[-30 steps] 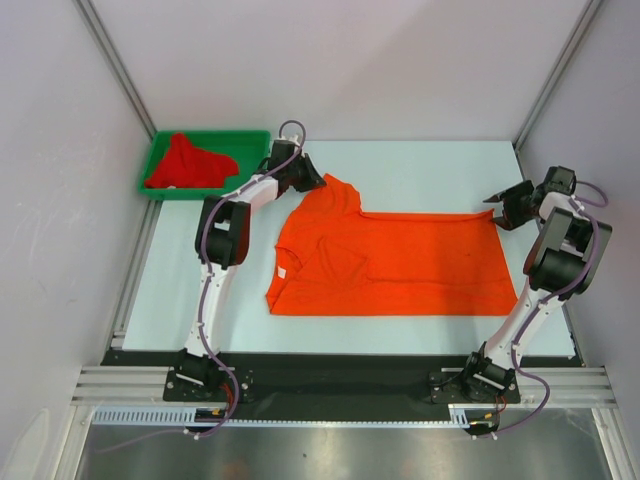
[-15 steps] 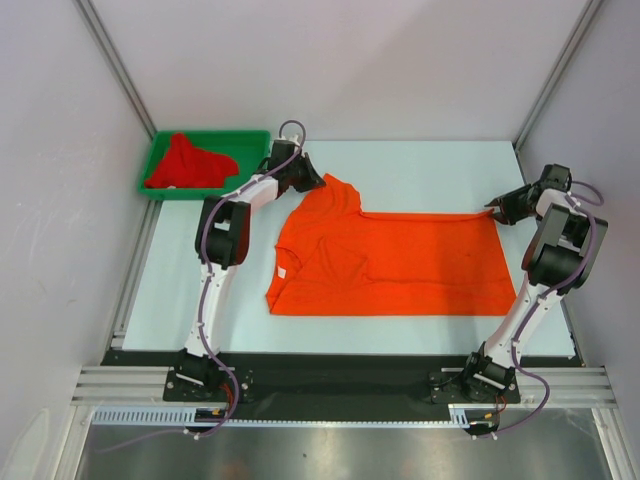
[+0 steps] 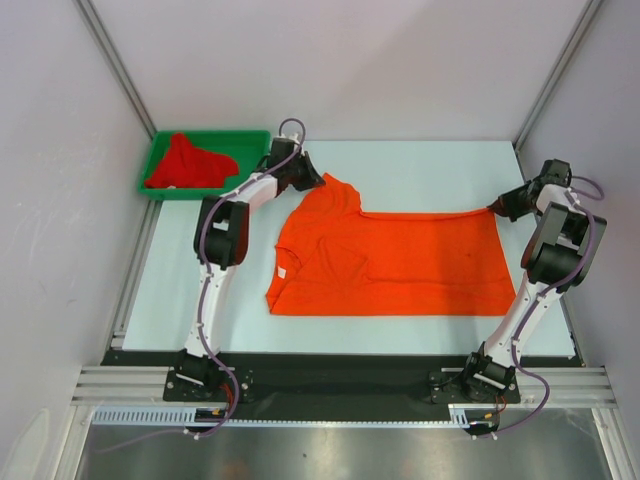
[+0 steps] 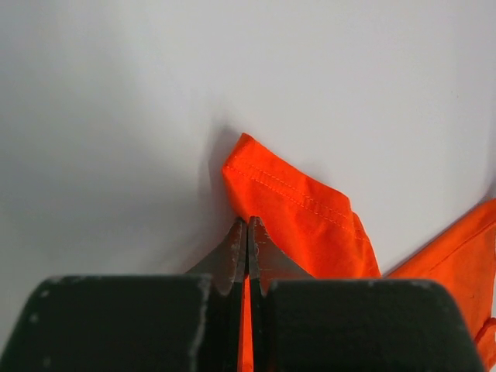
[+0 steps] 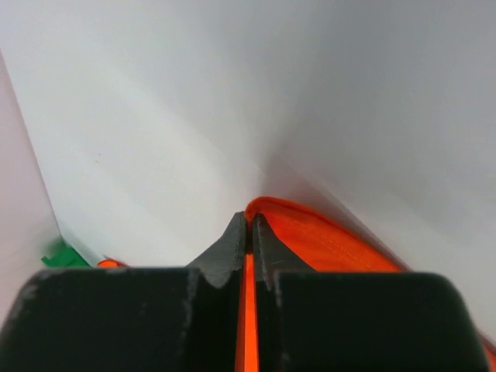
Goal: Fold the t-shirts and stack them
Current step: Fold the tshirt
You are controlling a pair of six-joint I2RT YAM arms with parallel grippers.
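Far left, a crumpled deep red cloth t-shirt (image 3: 190,160) is lying in a green plastic tray (image 3: 157,188) at the back corner of the pale counter (image 3: 420,165). Just beside it, the left hand (image 3: 318,181) is pinching the far left corner, apparently a sleeve hem, of a bright orange short-sleeved cloth t-shirt (image 3: 400,265), jaws pressed together on the fabric. The orange shirt is lying flat mid-counter, its long axis running left to right between the arms. At right, the right hand (image 3: 493,209) is clamping the far right corner. With both hands gripping the far edge, the fold is likely heading toward the near edge. Each grip is taking only a little cloth at the fingertips.
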